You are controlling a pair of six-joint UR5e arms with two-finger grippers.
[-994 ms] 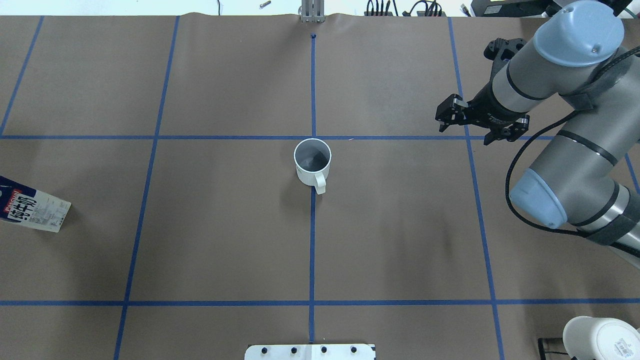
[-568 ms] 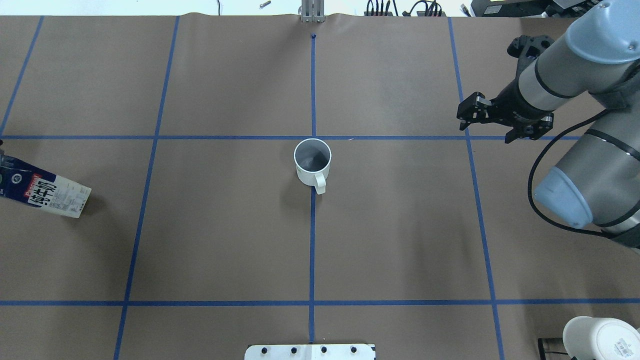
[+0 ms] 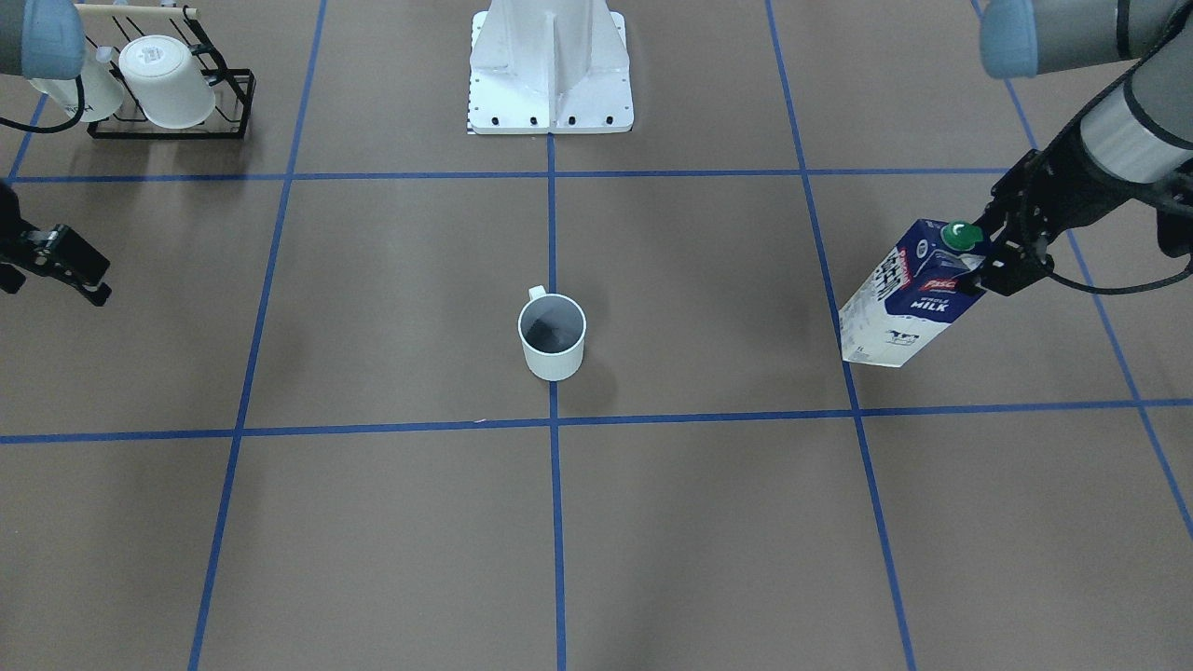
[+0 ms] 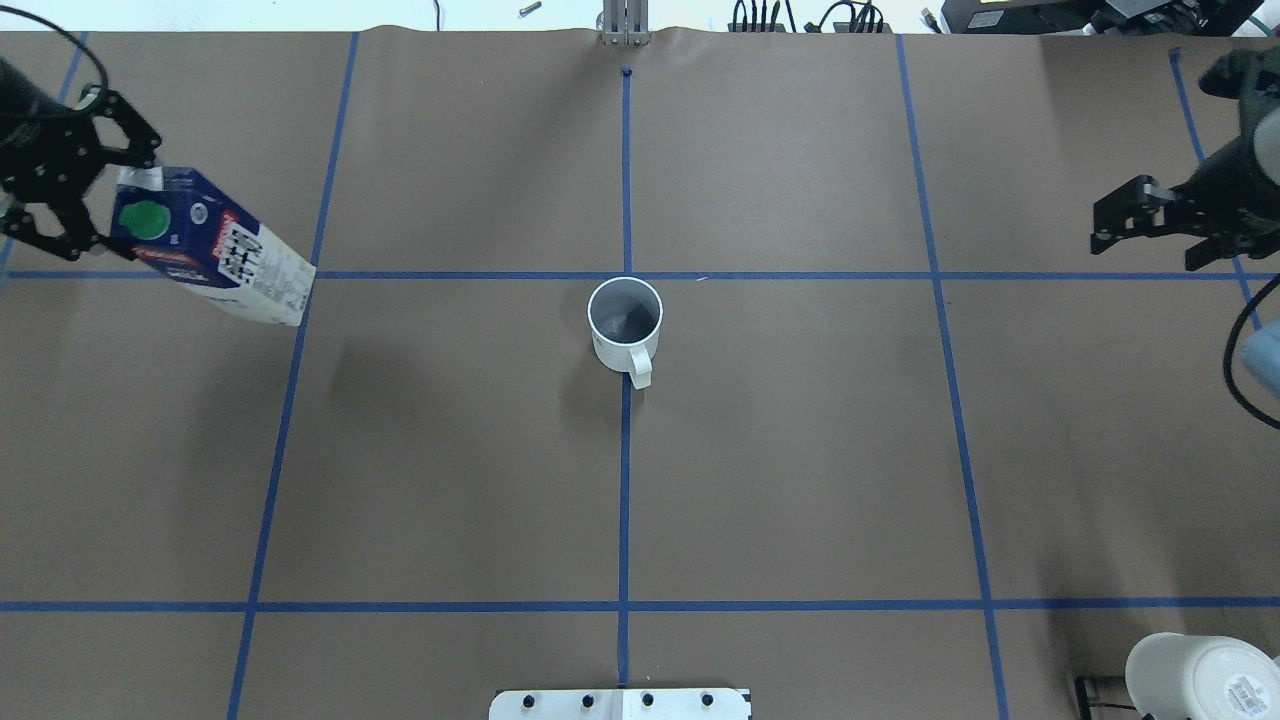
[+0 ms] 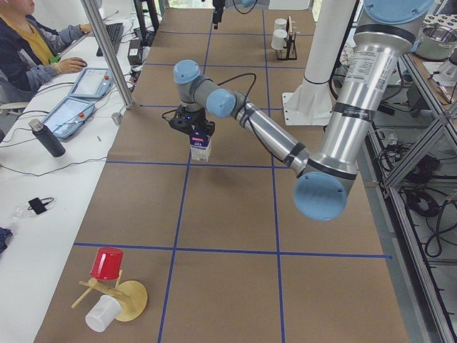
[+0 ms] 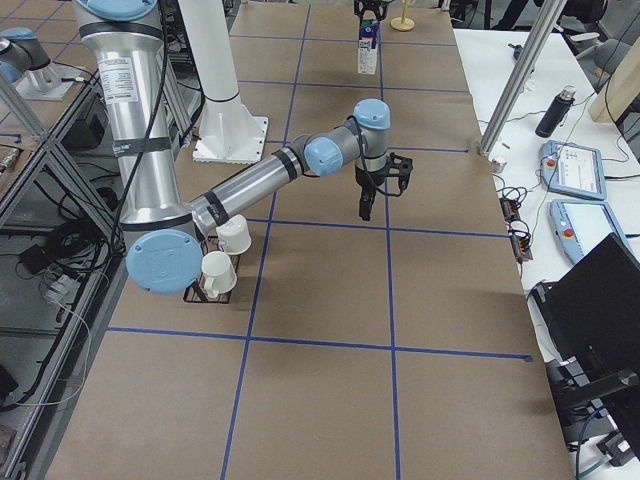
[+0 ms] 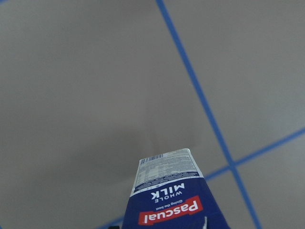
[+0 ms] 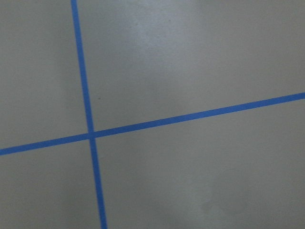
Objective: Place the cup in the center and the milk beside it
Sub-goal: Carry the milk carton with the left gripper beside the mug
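Clock bearings are taken from the cup as seen from overhead, with 12 o'clock pointing away from the robot.

1. Left claw (image 4: 128, 200): clenched on the top end of the milk (image 4: 215, 265), fingers either side of the green cap (image 4: 145, 220). Located far out at about 10 o'clock.

2. Milk: one carton, navy and white, hanging tilted from the left claw with its base swung toward 4 o'clock. Its shadow falls on the bench (image 4: 450, 480) apart from it, so it looks clear of the surface. It is over the outer grid line, well apart from the cup. The left wrist view shows the red "Pascual" label and "MILK" lettering, with bare bench beyond.

3. Right claw (image 4: 1150, 245): released, jaws spread, nothing between them. Located far out at about 3 o'clock, above the bench. Its wrist view shows only a crossing of tape lines.

4. Cup (image 4: 625, 322): one plain white mug, upright, dark grey inside. It stands on the vertical blue line (image 4: 624, 500) at the 12 o'clock edge of the center (image 4: 780, 440), handle toward 6 o'clock. Neither claw touches it.

5. Wire rack (image 3: 224, 102): holds white mugs (image 3: 166, 82), at about 5 o'clock on the bench corner near the robot.
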